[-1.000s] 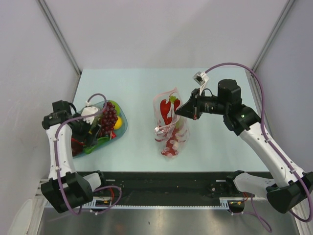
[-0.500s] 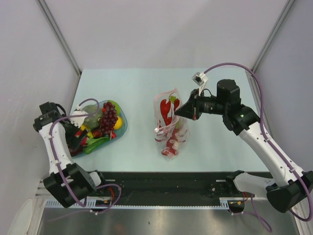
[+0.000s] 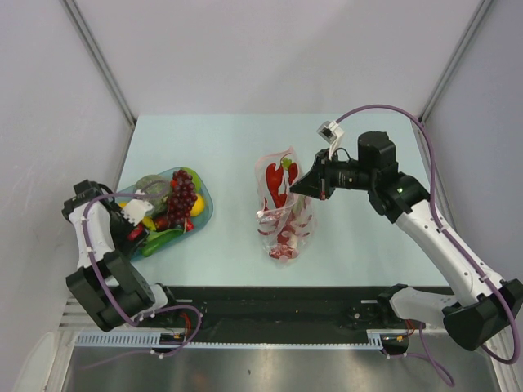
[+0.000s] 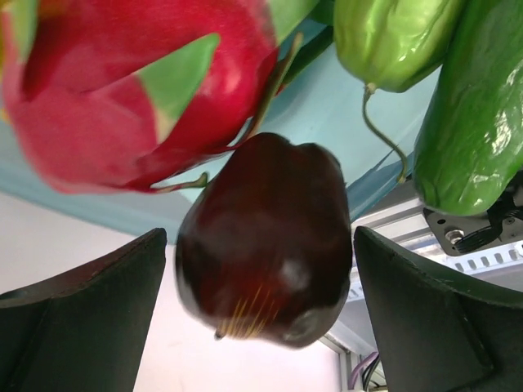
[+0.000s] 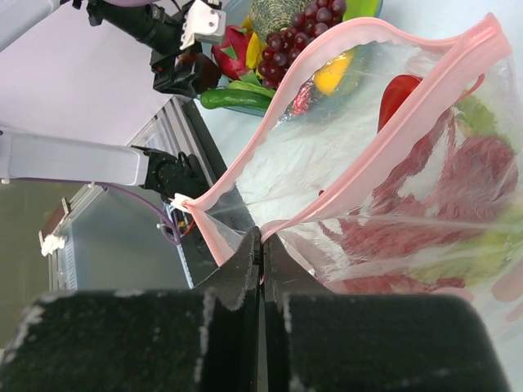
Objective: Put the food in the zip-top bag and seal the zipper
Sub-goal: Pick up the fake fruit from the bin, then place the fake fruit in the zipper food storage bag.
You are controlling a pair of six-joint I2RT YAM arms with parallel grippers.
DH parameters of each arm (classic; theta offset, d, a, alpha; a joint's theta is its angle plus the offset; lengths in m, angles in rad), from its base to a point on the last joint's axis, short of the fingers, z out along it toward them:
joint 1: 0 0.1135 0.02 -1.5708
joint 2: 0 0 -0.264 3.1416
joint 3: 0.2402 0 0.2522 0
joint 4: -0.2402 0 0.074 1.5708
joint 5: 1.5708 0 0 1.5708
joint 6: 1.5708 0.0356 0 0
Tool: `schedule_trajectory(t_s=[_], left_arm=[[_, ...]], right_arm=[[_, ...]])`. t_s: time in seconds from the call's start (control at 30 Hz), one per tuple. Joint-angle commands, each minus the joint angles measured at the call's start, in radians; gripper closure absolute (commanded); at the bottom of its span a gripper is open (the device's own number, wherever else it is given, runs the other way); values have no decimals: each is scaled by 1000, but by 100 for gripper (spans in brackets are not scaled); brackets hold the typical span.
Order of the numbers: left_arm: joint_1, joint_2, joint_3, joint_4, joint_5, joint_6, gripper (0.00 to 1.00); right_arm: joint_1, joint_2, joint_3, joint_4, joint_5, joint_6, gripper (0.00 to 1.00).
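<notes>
The zip-top bag [image 3: 282,214] is standing at the centre of the top view on the pale table [image 3: 229,143], holding a red lobster [image 3: 282,180] and other toy pieces. The right gripper [image 5: 260,245] is clenching the bag's mouth at the pink zipper [image 5: 384,137]. At the left, a grape bunch [image 3: 181,196] is lying in the blue-green dish [image 3: 206,211]. There the left gripper [image 4: 261,327] is hanging released, its jaws spread around a dark red fruit [image 4: 265,245].
</notes>
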Motion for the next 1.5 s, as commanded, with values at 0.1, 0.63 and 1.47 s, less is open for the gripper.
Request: schedule_trajectory(t_s=[0.1, 0.63, 1.47], left_arm=[[12, -21, 6, -52, 28, 25, 17], [-640, -30, 868, -117, 575, -849, 62], [-1289, 186, 873, 10, 293, -974, 0]], right_arm=[[9, -2, 36, 1, -5, -24, 100], [29, -1, 48, 22, -8, -7, 100], [52, 4, 71, 30, -28, -30, 100]])
